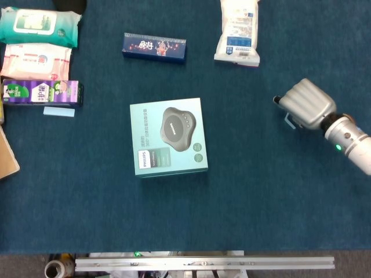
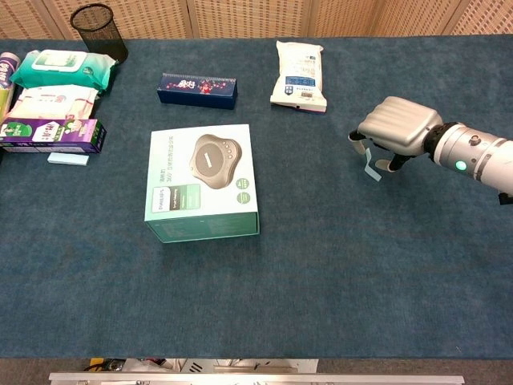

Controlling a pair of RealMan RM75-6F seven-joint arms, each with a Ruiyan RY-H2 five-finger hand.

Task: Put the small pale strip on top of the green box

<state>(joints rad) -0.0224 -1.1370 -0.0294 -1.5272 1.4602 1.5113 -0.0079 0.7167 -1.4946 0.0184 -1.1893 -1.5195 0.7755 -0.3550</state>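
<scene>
The small pale strip [image 2: 369, 165] lies bent on the blue cloth at the right, its upper end under my right hand [image 2: 396, 131]. In the head view only the strip's lower part [image 1: 288, 121] shows below the hand [image 1: 305, 103]. The hand hovers knuckles-up over the strip, with its fingers [image 2: 354, 138] hanging left of the strip and another fingertip to its right; nothing is held. The green box [image 1: 168, 136] with a grey speaker printed on it lies flat mid-table, far left of the hand, and is also plain in the chest view [image 2: 204, 181]. My left hand is out of sight.
A white packet [image 1: 238, 32] and a dark blue carton [image 1: 154, 46] lie at the back. Wipe packs [image 1: 38, 26], a purple box [image 1: 42, 93] and a pale blue slip [image 1: 59, 111] line the left edge. A black mesh cup [image 2: 98, 26] stands back left.
</scene>
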